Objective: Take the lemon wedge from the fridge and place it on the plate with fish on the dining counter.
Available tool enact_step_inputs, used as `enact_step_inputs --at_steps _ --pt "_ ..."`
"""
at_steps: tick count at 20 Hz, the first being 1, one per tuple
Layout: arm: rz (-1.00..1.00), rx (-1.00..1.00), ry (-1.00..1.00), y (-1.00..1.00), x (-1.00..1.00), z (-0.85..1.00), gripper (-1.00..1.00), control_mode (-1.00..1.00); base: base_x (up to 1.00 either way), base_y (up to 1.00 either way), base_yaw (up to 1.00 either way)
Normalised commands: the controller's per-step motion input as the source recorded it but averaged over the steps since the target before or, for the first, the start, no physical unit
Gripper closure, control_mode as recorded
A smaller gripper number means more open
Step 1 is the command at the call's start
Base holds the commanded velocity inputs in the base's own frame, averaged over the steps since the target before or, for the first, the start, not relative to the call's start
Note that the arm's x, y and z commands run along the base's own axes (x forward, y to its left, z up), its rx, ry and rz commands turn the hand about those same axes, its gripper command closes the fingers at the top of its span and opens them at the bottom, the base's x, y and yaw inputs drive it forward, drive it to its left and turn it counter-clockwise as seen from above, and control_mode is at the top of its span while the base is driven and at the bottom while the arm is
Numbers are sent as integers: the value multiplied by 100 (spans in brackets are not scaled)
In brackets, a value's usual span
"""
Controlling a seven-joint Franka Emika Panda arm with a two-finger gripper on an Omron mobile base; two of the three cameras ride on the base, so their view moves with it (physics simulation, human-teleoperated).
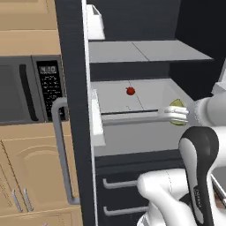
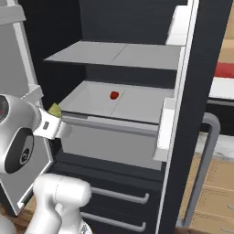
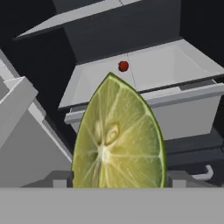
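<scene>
At the front of the tall black fridge (image 1: pixel 75 88), its doors wide open, the robot's white 2-finger gripper (image 1: pixel 178 115) has its fingers squeezed tight on the little yellow-green lemon wedge (image 3: pixel 118 140). It holds the wedge up in the air, just in front of the grey-white shelf. Farther back on that shelf sits 1 small red round fruit (image 2: pixel 114 95).

Small red round fruit (image 1: pixel 130 91) on a grey shelf; black microwave (image 1: pixel 26 88) above tan cabinets (image 1: pixel 35 167).
</scene>
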Motion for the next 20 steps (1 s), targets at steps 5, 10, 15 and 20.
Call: enact_step_inputs --at_steps 5,10,15,20 --pt "0 0 0 0 0 0 100 100 -100 -1 40" --pt "0 0 0 0 0 0 100 100 -100 -4 46" --pt "0 0 0 0 0 0 100 100 -78 -11 67" --pt "0 0 0 0 0 0 100 100 -29 0 83"
